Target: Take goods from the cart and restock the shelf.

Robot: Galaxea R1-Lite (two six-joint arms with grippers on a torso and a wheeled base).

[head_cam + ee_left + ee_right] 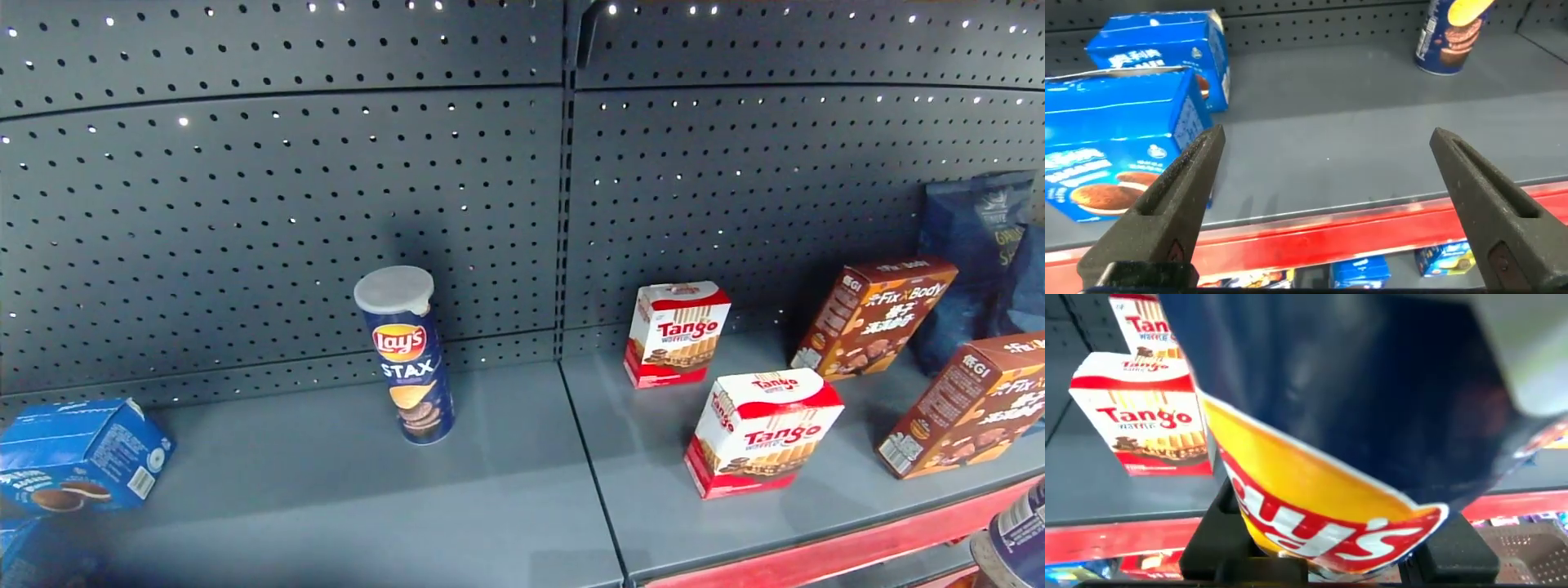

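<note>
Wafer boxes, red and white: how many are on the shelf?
2. The rear wafer box stands by the pegboard; the front wafer box sits nearer the shelf edge, farther right. Others could be hidden past the frame.

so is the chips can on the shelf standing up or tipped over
Upright: the chips can stands on its base on the shelf, with its lid on top, and leans on nothing.

The shelf is matt smooth metal, the chips can glossy.
</note>
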